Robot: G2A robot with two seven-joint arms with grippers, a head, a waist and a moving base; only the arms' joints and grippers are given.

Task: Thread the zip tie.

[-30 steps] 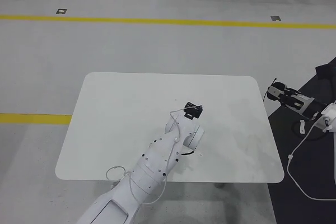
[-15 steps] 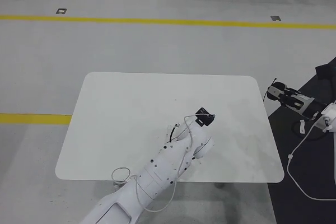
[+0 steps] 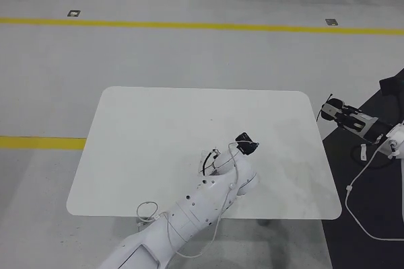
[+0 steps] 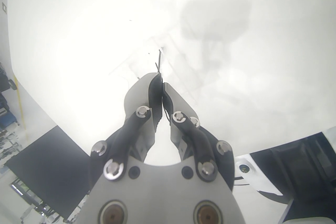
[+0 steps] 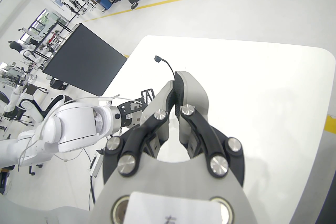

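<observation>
My right gripper (image 5: pixel 175 78) is pressed together on the zip tie (image 5: pixel 158 58), with the head end raised above the table (image 5: pixel 236 64). My left gripper (image 4: pixel 161 79), low over the table's middle, pinches what seems to be a separate thin dark strip. The short, limp tip may bend or miss the head's slot if the two ends meet misaligned.
</observation>
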